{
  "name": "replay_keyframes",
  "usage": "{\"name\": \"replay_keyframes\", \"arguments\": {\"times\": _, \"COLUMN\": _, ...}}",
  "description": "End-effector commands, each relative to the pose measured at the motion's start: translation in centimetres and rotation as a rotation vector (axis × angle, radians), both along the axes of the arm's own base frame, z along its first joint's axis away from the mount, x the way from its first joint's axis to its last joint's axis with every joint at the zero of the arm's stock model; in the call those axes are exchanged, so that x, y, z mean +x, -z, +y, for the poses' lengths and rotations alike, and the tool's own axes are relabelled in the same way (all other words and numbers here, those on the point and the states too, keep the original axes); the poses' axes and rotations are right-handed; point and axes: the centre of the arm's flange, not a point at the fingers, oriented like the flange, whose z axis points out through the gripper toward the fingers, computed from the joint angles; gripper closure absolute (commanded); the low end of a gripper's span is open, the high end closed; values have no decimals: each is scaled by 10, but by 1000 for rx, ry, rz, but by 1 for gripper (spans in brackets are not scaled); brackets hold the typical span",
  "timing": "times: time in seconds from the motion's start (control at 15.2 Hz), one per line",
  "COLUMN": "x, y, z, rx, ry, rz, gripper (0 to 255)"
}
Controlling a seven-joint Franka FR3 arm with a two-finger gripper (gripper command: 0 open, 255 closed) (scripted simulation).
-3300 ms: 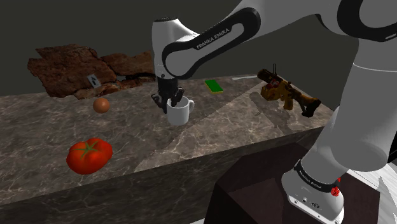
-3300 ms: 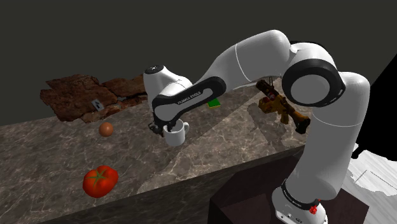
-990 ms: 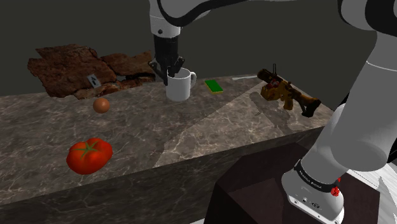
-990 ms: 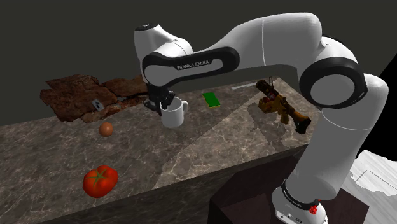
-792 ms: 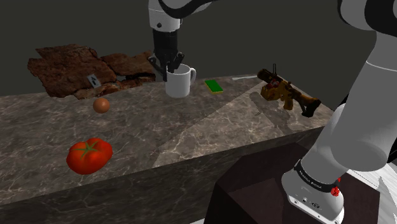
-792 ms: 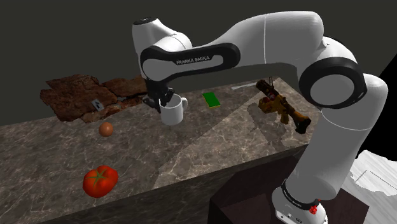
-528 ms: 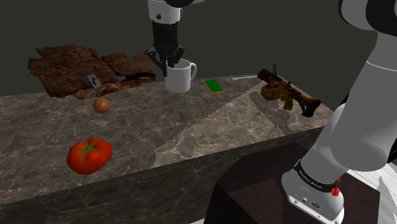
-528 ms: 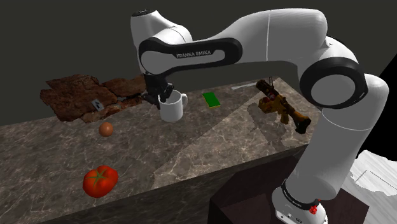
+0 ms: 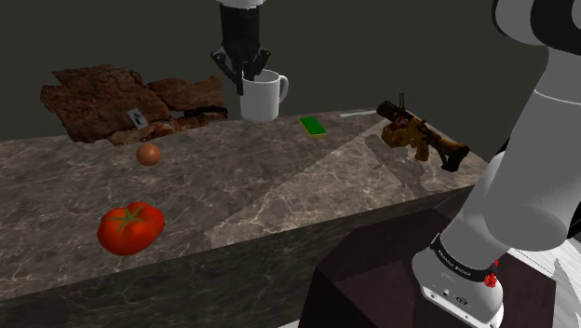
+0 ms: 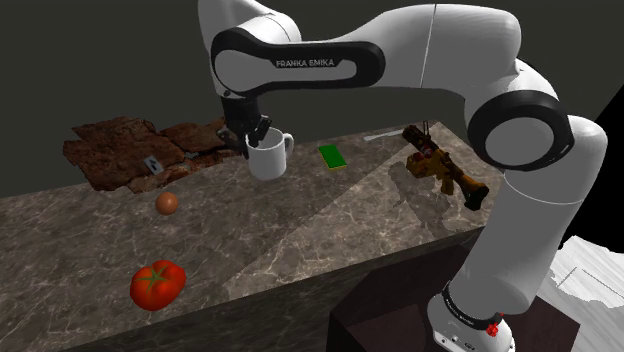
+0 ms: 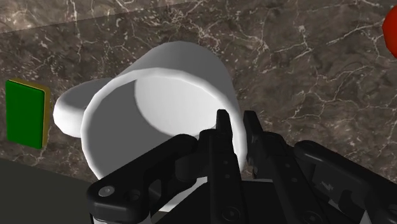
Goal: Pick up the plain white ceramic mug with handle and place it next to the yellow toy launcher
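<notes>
Arm [image 10: 400,50] held high, jaws clamped, pointing down

Fingers [image 11: 222,143] apparently hide part of mug [image 11: 167,79].

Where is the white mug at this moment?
In the shoulder view the white mug hangs from the gripper, clamped by its rim, lifted above the counter, up and left of the flat green block.

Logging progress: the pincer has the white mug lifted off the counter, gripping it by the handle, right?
Not by the handle: the wrist view shows the pincer clasping the rim wall of the white mug, across from the handle. It is lifted off the counter.
</notes>
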Motion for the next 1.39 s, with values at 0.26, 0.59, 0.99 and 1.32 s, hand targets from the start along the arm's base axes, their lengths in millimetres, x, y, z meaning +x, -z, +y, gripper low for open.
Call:
{"name": "replay_keyframes", "arguments": {"times": 0.26, "x": -1, "y": -32, "z": 0, "rx": 0, "ry": 0, "rz": 0, "gripper": 255}}
{"name": "replay_keyframes", "arguments": {"times": 0.59, "x": -18, "y": -46, "z": -20, "rx": 0, "ry": 0, "rz": 0, "gripper": 255}}
{"name": "replay_keyframes", "arguments": {"times": 0.99, "x": -70, "y": -46, "z": -80, "rx": 0, "ry": 0, "rz": 0, "gripper": 255}}
{"name": "replay_keyframes", "arguments": {"times": 1.32, "x": -113, "y": -46, "z": -130, "rx": 0, "ry": 0, "rz": 0, "gripper": 255}}
